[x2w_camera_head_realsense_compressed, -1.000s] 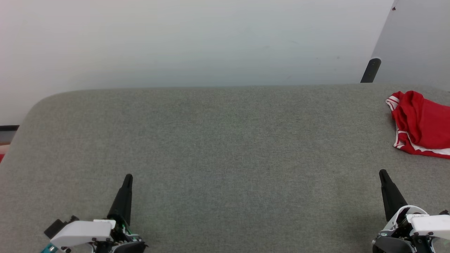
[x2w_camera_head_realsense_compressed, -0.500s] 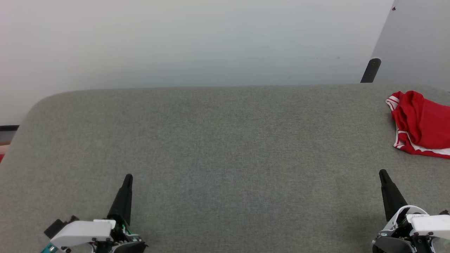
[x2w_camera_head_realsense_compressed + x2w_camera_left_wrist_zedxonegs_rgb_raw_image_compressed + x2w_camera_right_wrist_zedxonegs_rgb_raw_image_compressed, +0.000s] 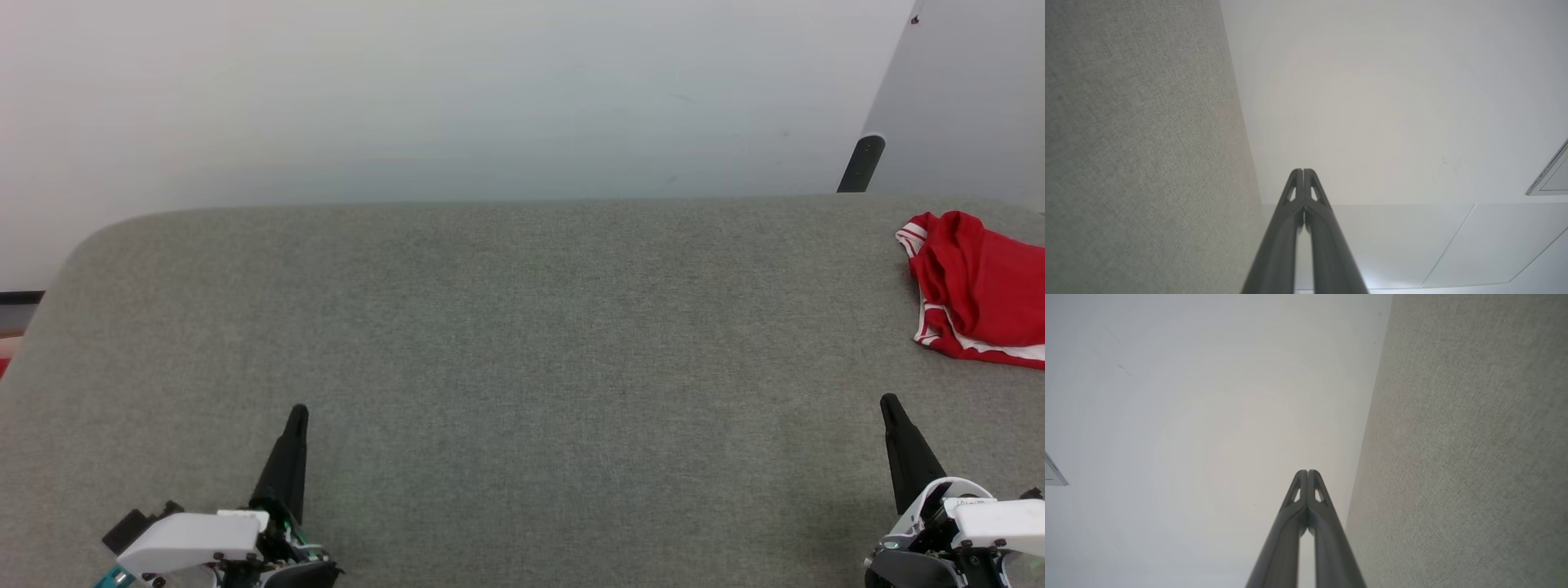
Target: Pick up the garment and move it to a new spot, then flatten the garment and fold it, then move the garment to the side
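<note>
Grey felt table (image 3: 522,327) lies under both grippers. Left gripper (image 3: 298,412) and right gripper (image 3: 886,402) are pressed together, empty. Beyond and right of the latter sits the bunched garment (image 3: 980,286); spread the fingers, then pinch a thick fold.

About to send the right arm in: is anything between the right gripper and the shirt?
Nothing visible. Only bare grey surface lies between the right gripper, shut at the near edge, and the shirt, crumpled at the far right and partly cut off by the frame.
</note>
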Tool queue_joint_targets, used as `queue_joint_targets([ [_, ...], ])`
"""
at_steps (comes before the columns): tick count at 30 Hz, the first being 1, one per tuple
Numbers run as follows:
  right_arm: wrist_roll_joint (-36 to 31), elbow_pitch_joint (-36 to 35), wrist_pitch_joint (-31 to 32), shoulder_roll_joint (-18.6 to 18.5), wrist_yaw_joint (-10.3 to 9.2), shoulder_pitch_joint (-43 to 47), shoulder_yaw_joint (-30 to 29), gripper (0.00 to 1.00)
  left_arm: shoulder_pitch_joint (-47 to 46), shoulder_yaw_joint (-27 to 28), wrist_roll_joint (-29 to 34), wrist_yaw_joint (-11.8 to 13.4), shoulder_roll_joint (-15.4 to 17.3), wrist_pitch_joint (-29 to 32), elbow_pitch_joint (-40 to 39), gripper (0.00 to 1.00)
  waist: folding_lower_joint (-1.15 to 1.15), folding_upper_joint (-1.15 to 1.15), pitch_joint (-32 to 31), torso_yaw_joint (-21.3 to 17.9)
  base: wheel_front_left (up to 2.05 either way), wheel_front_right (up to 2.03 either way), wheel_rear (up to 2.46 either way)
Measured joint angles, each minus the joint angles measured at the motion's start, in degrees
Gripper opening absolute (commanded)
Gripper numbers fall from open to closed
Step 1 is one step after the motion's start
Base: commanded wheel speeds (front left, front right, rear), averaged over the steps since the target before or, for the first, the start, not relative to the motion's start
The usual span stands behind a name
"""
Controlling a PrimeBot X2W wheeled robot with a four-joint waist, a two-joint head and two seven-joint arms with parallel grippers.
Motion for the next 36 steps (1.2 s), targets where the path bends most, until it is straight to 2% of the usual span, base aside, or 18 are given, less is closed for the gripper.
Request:
queue_joint_targets([
  [36,0.0,0.0,0.0,0.0,0.0,0.0,0.0,0.0,0.0,0.0,0.0,0.0,0.0,0.0,0.0,0.0,0.0,0.0,0.0,0.0,0.0,0.0,0.0],
])
